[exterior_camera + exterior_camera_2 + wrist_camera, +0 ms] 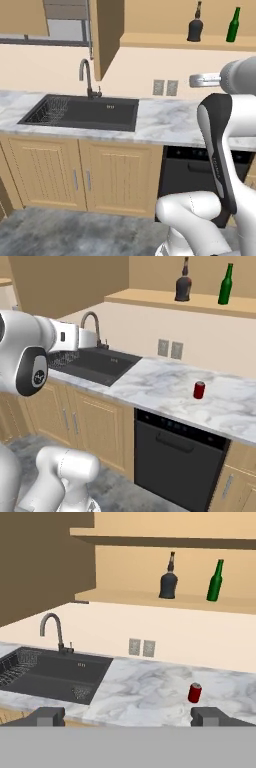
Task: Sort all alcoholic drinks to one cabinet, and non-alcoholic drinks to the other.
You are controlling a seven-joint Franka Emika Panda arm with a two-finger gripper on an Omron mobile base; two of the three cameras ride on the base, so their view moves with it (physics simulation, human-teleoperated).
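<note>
— Two bottles we count in the open cabinet (150,599): one black bottle (168,578) and one green bottle (215,581), both upright on its lower shelf. Do we agree?

— We do. Taking the sink (55,674) as our mark, both bottles stand above it and off to its right, the black one nearer the sink's side, the green one farther right, with a clear gap between them.

— And cans?

— One red can (195,692), upright on the marble counter (150,687), to the right of the sink and well apart from it. From the right base view we see it above the black dishwasher (177,456), near that appliance's right side.

— One faucet (54,631) behind the sink, and two grey wall outlets (141,647) side by side, to the right of the sink and below the bottles.

— Under the sink we count two cabinet doors (80,172), each with one small handle. One cabinet door (106,35) above hangs open just right of the faucet.

— The gripper (128,717)?

— Our two fingertips (49,716) sit far apart at the bottom of the hand view, jaws wide with nothing between them. The gripper is held off the counter, on the near side of the sink and the can, touching nothing.

— The carton?

— We cannot make it out.
</note>
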